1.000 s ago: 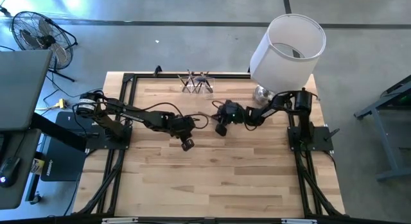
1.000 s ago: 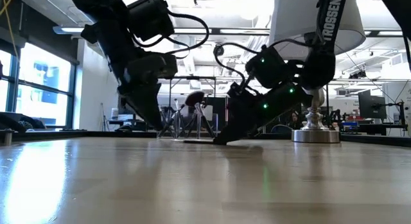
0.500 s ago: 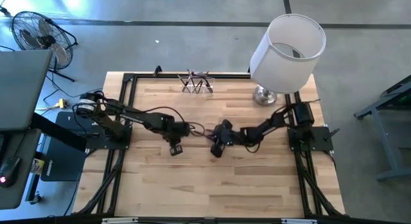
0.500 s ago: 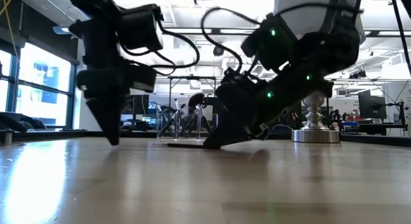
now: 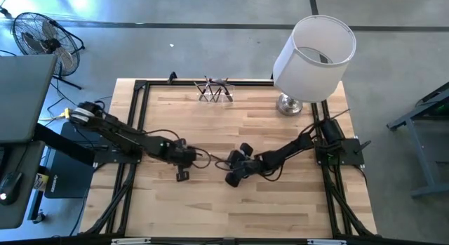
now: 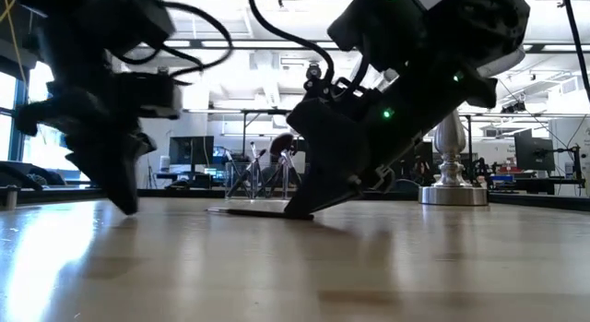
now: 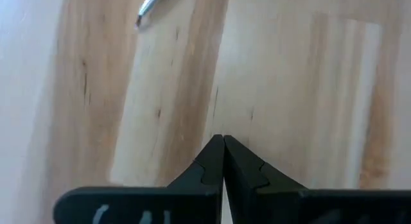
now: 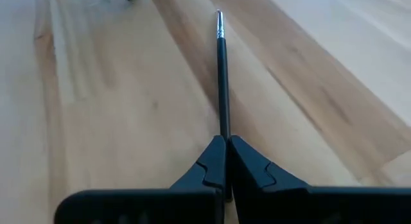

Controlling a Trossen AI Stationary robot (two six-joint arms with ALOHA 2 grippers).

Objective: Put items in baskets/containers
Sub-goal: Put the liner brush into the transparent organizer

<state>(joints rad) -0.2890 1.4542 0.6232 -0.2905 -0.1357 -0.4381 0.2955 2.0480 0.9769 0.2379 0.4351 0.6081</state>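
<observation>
My right gripper [image 8: 226, 142] is shut on a slim dark brush [image 8: 221, 70] with a silver tip [image 8: 219, 15]; it sits low at the table's middle [image 5: 230, 180]. In the low view the brush [image 6: 244, 211] lies flat on the wood, pointing toward the table's left. My left gripper [image 7: 223, 139] is shut and empty, just above the table to the left of the brush [image 5: 182, 176]. The brush's silver tip [image 7: 148, 4] shows ahead of it. The clear holder [image 5: 215, 90] stands at the far edge with several brushes leaning in it. My right gripper pinches the brush's dark handle at its end [image 8: 223, 131] between the two fingertips. The fingers slant down from the table's right and lie along the brush, which runs straight out ahead of them. The brush rests level on the table [image 6: 244, 211].
A big white lampshade [image 5: 312, 48] on a silver base [image 5: 288, 103] stands at the far right corner. The black frame rail [image 5: 140, 118] runs along the table's edges. Bare wood lies between the grippers and the near edge.
Both grippers have moved toward the near edge, the left one also toward the table's left. The right gripper has stayed shut on the brush and the brush has slid with it along the table, toward the near edge and a little to the left.
</observation>
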